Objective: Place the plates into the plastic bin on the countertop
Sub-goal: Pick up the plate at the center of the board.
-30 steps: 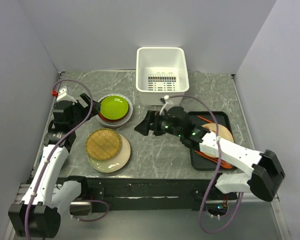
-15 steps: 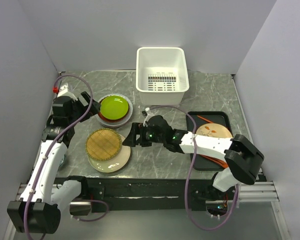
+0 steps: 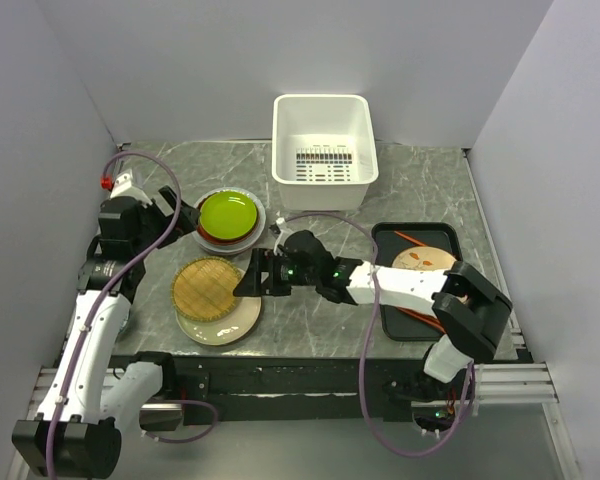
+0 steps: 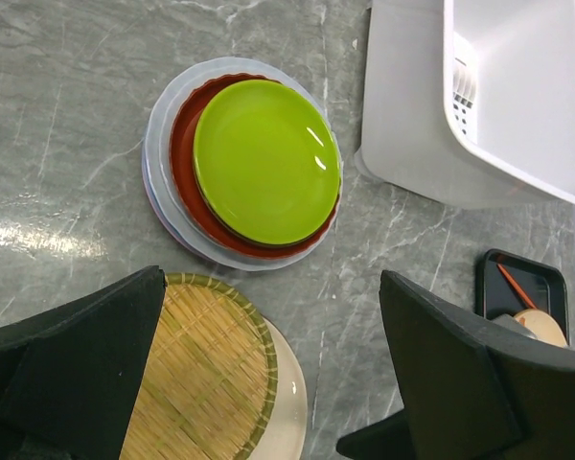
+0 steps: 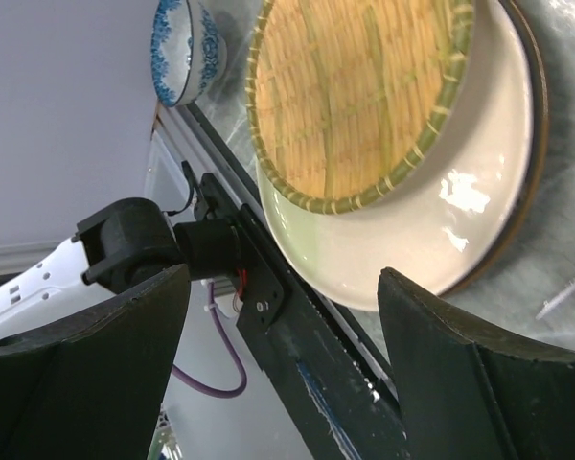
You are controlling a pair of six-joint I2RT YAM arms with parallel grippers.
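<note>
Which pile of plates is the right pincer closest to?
The woven tan plate atop the cream plate; the right pincer hangs beside it. The lime green plate tops the farther pile.

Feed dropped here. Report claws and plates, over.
Both open, empty: left claw by green-topped stack, right claw at woven plate edge. No plates in bin; nothing blocking it.

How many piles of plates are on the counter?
2: one under the lime green plate by the plastic bin, one under the woven plate nearer the front. Others may be hidden.
</note>
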